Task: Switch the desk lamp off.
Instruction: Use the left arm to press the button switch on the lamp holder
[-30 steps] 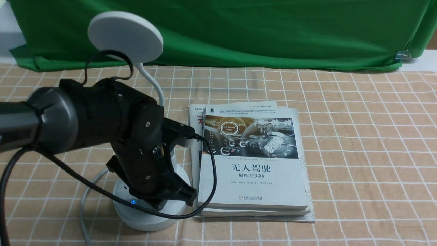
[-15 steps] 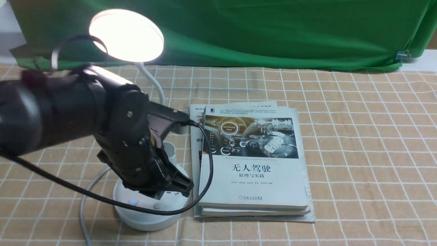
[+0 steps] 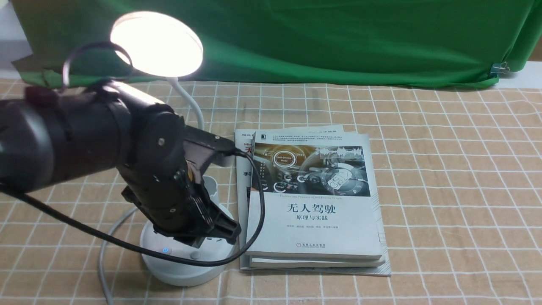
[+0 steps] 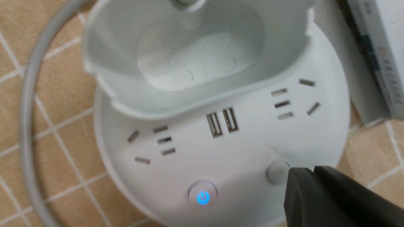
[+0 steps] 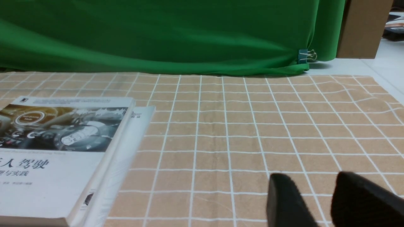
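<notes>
The lamp (image 3: 156, 44) is lit. Left gripper (image 4: 311, 179): fingers closed together, holding nothing. Right gripper (image 5: 315, 186): fingers slightly parted, empty.

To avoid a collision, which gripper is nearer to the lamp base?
Left. The left gripper is over the base; the right gripper is beyond the books.

— And the lamp base (image 4: 240, 151)?
— Smooth, pale plastic, softly matt.
— The backdrop (image 3: 338, 42)?
— Green cloth, creased.
— The books (image 3: 313, 228)?
— Paper, their top cover smooth.
— The clip (image 5: 303, 56)?
— Its handles look like shiny metal wire.
</notes>
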